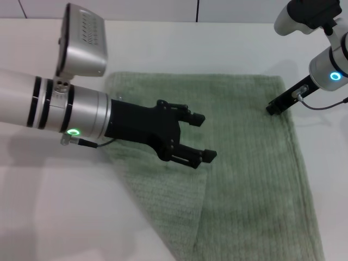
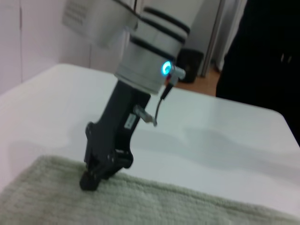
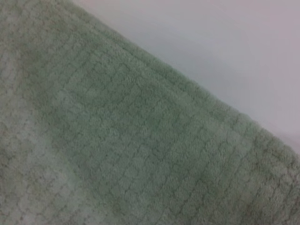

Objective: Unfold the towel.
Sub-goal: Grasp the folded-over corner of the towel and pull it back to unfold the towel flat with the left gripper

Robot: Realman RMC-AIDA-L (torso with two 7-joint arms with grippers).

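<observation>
The sage-green towel [image 1: 250,163] lies flat on the white table [image 1: 54,206]. Its near left part is folded over as a slanted flap [image 1: 163,201]. My left gripper [image 1: 204,137] is open and empty, hovering over the towel's middle left, just above the flap's top. My right gripper [image 1: 270,110] is shut, its tip down on the towel near the far right corner. It also shows in the left wrist view [image 2: 89,180], resting on the towel [image 2: 140,206]. The right wrist view shows only towel [image 3: 117,131] and its hemmed edge against the table.
Bare white table [image 1: 217,49] surrounds the towel on the far, left and right sides. A wall and dark shapes stand beyond the table's far edge in the left wrist view [image 2: 262,56].
</observation>
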